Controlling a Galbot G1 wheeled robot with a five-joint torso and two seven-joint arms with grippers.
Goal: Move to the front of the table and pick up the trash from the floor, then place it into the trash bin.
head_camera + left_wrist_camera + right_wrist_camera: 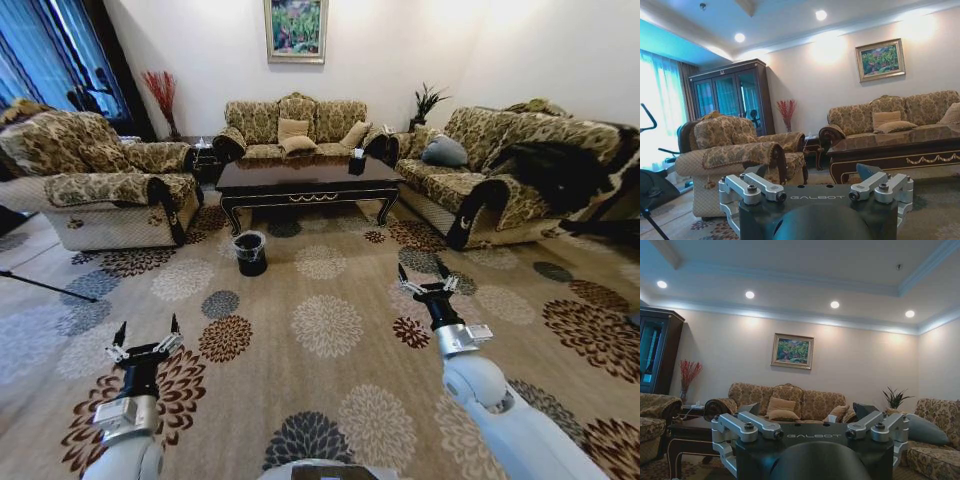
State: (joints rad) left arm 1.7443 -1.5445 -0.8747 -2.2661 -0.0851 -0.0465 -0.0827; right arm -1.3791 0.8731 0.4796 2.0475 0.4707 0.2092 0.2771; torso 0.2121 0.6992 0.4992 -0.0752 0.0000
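Note:
The dark wood table point(300, 182) stands across the room in front of the back sofa; I also see the table point(900, 150) in the left wrist view and the table point(684, 434) in the right wrist view. The small black trash bin point(249, 252) with a clear liner stands on the patterned carpet floor point(330, 290), just before the table's left end. I cannot make out the trash on the carpet from here. My left gripper point(147, 330) is open low at the left, over the carpet. My right gripper point(423, 280) is open at the right, well short of the table.
An armchair point(100, 185) flanks the table on the left, a long sofa point(520, 160) on the right, and another sofa point(295, 125) stands behind. A black tissue box point(356, 163) sits on the table. A black stand leg point(45, 286) crosses the carpet at the left.

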